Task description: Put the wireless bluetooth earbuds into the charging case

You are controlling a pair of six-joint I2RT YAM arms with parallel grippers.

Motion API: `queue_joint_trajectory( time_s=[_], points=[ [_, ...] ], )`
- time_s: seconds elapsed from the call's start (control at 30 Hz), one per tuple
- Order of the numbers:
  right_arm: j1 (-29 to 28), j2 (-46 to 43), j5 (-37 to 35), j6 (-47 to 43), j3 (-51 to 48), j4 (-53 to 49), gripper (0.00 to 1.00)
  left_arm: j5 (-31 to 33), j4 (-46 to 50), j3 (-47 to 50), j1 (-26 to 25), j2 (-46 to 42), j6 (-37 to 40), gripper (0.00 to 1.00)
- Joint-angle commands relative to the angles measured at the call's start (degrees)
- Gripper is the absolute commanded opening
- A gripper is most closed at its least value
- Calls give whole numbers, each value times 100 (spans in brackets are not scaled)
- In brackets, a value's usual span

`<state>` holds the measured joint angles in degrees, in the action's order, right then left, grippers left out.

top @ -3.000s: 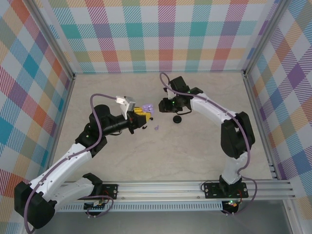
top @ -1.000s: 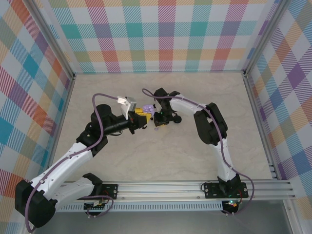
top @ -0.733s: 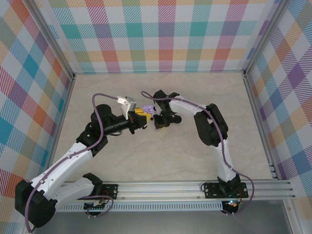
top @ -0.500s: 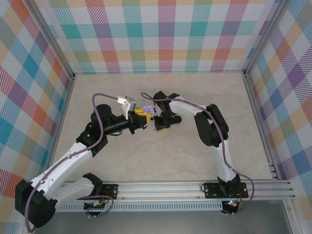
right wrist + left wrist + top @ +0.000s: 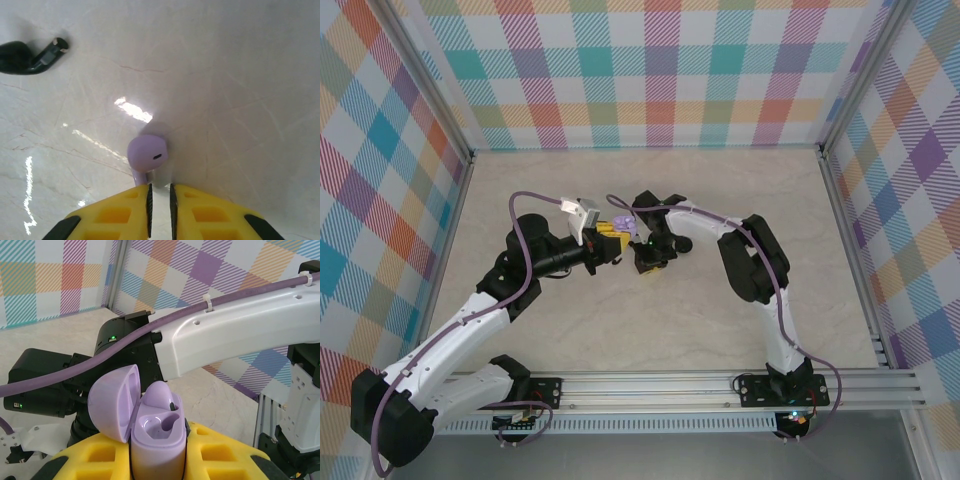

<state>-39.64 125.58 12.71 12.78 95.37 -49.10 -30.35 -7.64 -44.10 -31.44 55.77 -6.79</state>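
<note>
Yellow fingers of the right gripper (image 5: 160, 188) stand almost closed, low over the worktop (image 5: 680, 330), with a lilac earbud (image 5: 146, 154) lying just ahead of their tips, its stem reaching one fingertip, pinched or not I cannot tell; a black earbud (image 5: 30, 56) lies farther out. Close beside it the left gripper (image 5: 157, 455) clamps the lilac charging case (image 5: 156, 437), lid (image 5: 112, 402) swung open, a second lilac earbud (image 5: 161, 396) seated inside and the other socket empty. Both grippers sit left of the worktop's middle, bare surface toward its near and right edges
</note>
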Motion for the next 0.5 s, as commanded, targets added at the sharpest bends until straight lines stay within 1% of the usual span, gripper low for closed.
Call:
queue_joint_trajectory(
  time_s=[0.0,0.17,0.23,0.3,0.4,0.47],
  points=[
    [-53,-322,202,-44,-24,-30,21,-33,-220,-126,-73,-65,-60,19],
    [-53,-326,281,-21,145,-47,25,-38,-212,-124,-73,-68,-59,19],
    [-51,-269,231,12,250,-88,29,-41,-212,-124,-73,-73,-60,19],
    [-62,-157,69,58,405,-208,37,-38,-203,-125,-75,-77,-60,19],
    [-95,39,-209,89,682,-416,42,-24,-195,-123,-73,-96,-60,19],
    [-127,147,-337,111,824,-501,44,-28,-194,-117,-75,-97,-56,19]
  ],
)
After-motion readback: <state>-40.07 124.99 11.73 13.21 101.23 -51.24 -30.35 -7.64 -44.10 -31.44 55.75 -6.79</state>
